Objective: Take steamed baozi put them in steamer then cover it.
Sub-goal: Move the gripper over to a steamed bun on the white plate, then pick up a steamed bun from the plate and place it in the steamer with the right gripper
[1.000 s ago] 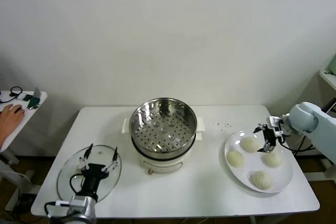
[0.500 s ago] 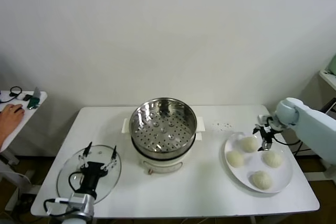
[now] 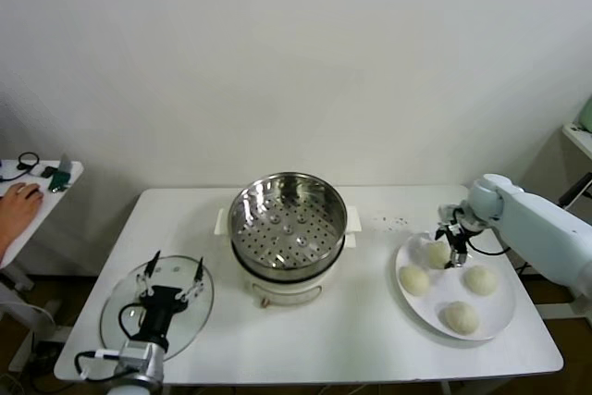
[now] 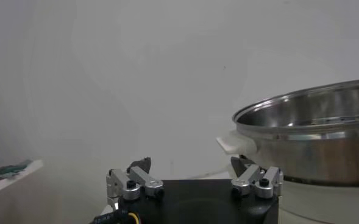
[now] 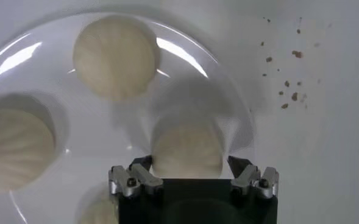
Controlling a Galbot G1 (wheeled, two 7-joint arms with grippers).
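Four steamed baozi point(image 3: 437, 253) sit on a white plate point(image 3: 494, 317) at the right end of a white table point(image 3: 351, 330). Directly above the bun at the back of the plate hangs the right gripper point(image 3: 450, 244), fingers apart on either side of it, not touching it as far as the wrist view shows. At the table's middle stands the steamer point(image 3: 288, 225), its perforated steel basket uncovered. Toward the left front corner, the cover point(image 3: 122, 302) lies flat on the table. Over it hovers the left gripper point(image 3: 172, 279), fingers spread wide, holding nothing.
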